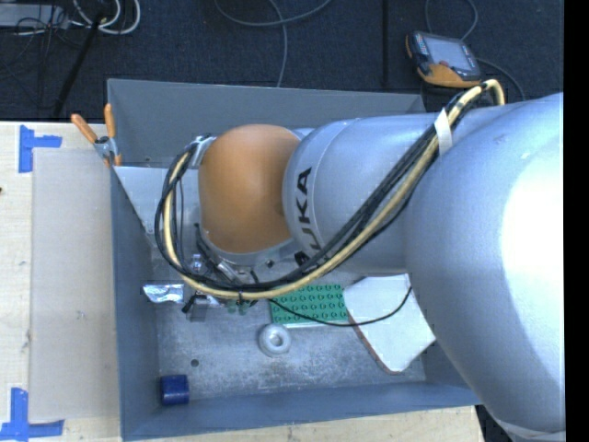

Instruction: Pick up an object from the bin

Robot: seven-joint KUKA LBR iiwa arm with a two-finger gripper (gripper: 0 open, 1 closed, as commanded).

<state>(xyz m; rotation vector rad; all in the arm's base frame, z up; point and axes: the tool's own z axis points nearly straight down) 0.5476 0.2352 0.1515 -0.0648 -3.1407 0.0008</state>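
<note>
Few things crowd the crumpled silver foil scrap (164, 292) beside the gripper (197, 300), whose spread I cannot tell; lower squarely.

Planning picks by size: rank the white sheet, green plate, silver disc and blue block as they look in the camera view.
1. White sheet
2. Green plate, partly hidden under the arm, so possibly larger
3. Silver disc and blue block look alike; no ranking.
</note>
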